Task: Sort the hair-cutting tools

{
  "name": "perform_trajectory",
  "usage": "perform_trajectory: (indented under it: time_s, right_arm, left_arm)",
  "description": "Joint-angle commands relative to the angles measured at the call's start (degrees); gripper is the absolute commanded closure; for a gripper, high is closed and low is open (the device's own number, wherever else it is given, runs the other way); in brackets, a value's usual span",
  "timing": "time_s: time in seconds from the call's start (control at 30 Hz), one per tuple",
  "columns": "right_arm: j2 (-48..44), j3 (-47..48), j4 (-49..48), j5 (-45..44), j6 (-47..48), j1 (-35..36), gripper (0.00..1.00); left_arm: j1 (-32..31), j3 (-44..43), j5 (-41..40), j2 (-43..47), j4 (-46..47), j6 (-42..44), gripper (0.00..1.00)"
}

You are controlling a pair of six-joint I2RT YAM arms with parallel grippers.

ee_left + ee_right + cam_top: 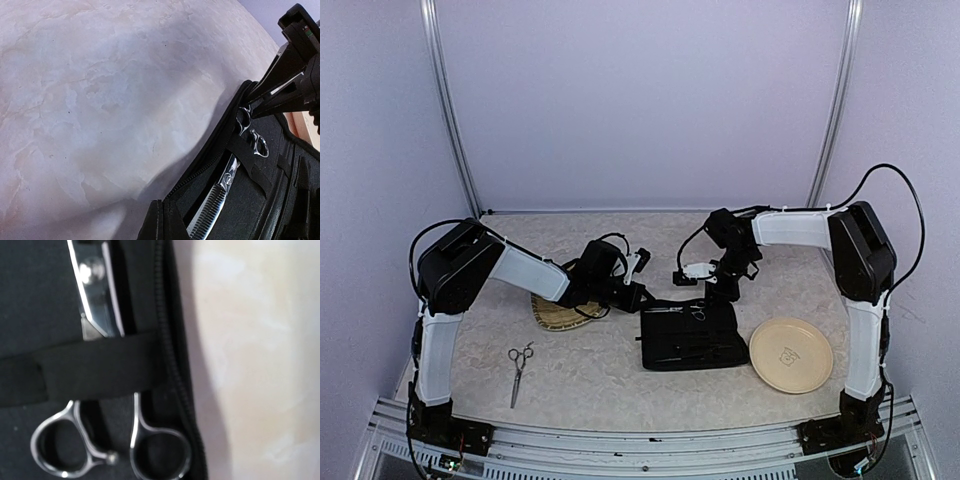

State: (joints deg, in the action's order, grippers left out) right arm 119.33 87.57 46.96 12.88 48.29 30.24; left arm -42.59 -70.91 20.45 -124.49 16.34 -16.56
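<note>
The open black rectangular zip case [712, 348] held slim silver ring-handled scissors [228, 179] strapped at its 12 o'clock edge; left gripper [638, 292] was shut and right gripper [251, 109] was partly open.

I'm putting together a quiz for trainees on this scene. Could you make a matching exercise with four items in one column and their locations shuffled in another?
Things:
1. loose scissors
2. toothed scissors
3. beige plate
4. woven tray

Places:
A. partly hidden under the left arm
B. inside the black case, under a strap
C. flat on the table, front left
D. just right of the black case

Pairs: 1-C, 2-B, 3-D, 4-A
</note>
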Motion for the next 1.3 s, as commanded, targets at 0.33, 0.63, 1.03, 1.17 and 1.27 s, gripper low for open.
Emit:
perform_trajectory:
  time_s: [0.33,0.63,1.03,1.17,1.27]
  right_arm:
    - [-7.07,-0.87,-1.83,-0.79,-2.93,0.08,0.65]
    - [-15.45,-1.93,-2.82,0.70,-4.73,-1.25,0.57]
    - [-19.65,3.40,-20.07,-6.04,-23.43,-11.54,0.00]
    - [-20.34,-0.56,-20.50,-2.18,-25.64,-14.05,0.01]
    - [-22.89,-6.80,-23.89,1.17,-25.44,-14.04,0.03]
  left_arm:
    - [-2.03,-1.29,-4.13,7.67,-8.39,0.31,0.80]
    - [-2.98,-3.75,-16.11,17.88,-21.31,3.61,0.65]
    - [-8.69,5.11,-34.16,34.54,-43.05,-9.81,0.57]
    - [-11.19,10.68,-37.90,40.98,-48.69,-18.48,0.51]
    - [-11.54,15.90,-38.72,45.96,-51.80,-25.34,0.50]
